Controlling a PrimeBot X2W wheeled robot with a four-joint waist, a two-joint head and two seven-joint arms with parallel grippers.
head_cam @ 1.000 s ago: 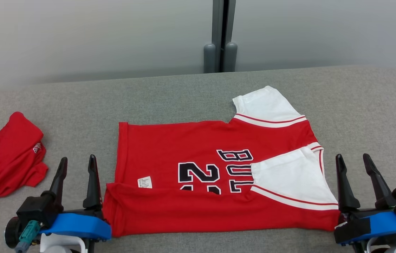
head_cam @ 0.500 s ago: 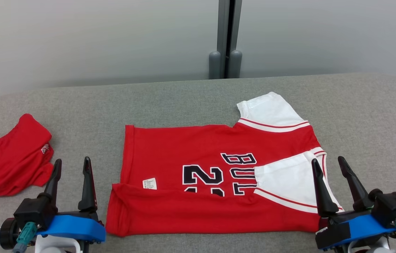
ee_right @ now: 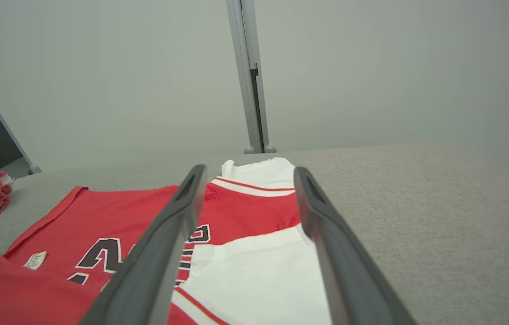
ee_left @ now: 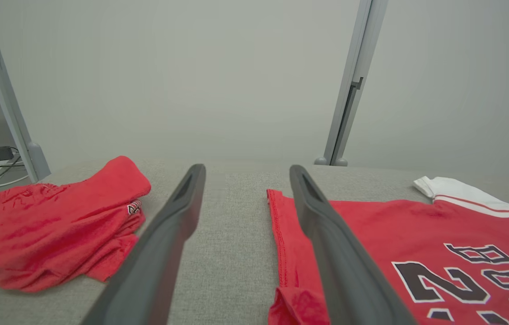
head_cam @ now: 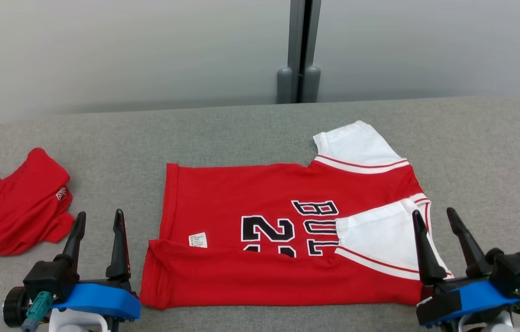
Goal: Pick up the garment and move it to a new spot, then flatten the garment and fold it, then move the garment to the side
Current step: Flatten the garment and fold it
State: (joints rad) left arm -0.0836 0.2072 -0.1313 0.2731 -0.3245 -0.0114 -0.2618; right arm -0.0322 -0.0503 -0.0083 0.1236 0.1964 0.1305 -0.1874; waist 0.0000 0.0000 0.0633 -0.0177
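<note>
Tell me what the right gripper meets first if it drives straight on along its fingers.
Most likely the pale panel behind the table, well ahead of the open right gripper; how high it rides above the cloth is unclear.

So the jersey (head_cam: 287, 240) lies flat mid-table (head_cam: 241, 133), its near edge flipped back over itself. One sleeve (head_cam: 379, 235) is folded onto the body at the right, and the other sleeve (head_cam: 354, 140) pokes out toward the far side. A crumpled shirt (head_cam: 15, 207) sits well off to the left. The left gripper (head_cam: 100, 213) is between shirt and jersey, and the right gripper (head_cam: 433, 212) is over the folded sleeve. A post (head_cam: 299, 50) stands behind the table.
</note>
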